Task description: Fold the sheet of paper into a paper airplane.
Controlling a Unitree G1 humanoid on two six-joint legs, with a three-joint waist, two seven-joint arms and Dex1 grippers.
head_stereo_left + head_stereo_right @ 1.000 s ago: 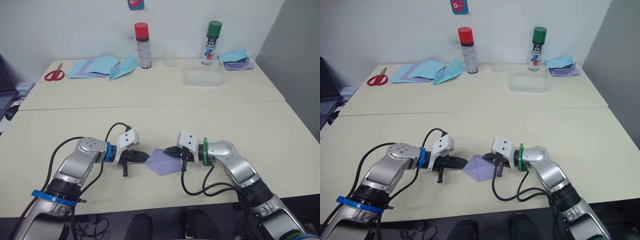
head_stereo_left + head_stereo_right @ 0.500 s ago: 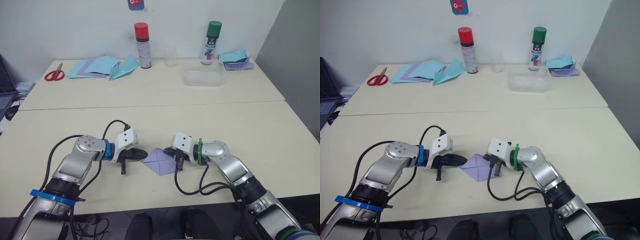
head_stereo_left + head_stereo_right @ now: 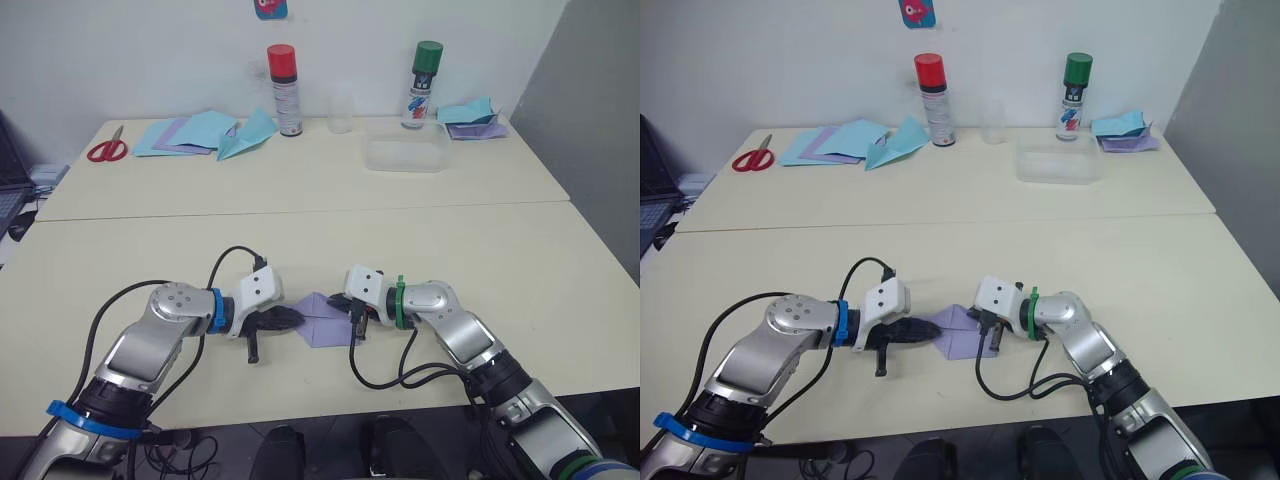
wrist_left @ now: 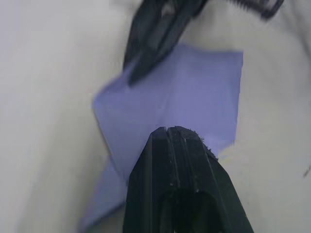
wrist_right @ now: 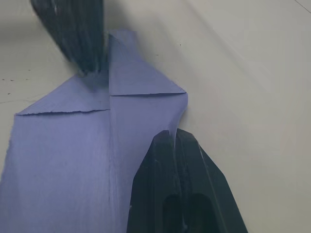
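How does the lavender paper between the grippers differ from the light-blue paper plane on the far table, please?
The lavender sheet of paper lies flat and only partly folded, two corner flaps meeting at its centre crease; the light-blue paper plane is a finished pointed wedge. The lavender one has the right gripper on it; the blue one lies untouched. Both are folded paper.

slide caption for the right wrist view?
Both shut tools, the right pressing on and the left moving just above the partly folded lavender paper flat on the table.

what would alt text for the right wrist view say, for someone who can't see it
The right gripper, its two black fingers shut together, presses on the edge of the sheet of paper, lavender and lying flat on a cream table with two corner flaps folded in to a centre crease. The left gripper moves just above the paper's pointed far end.
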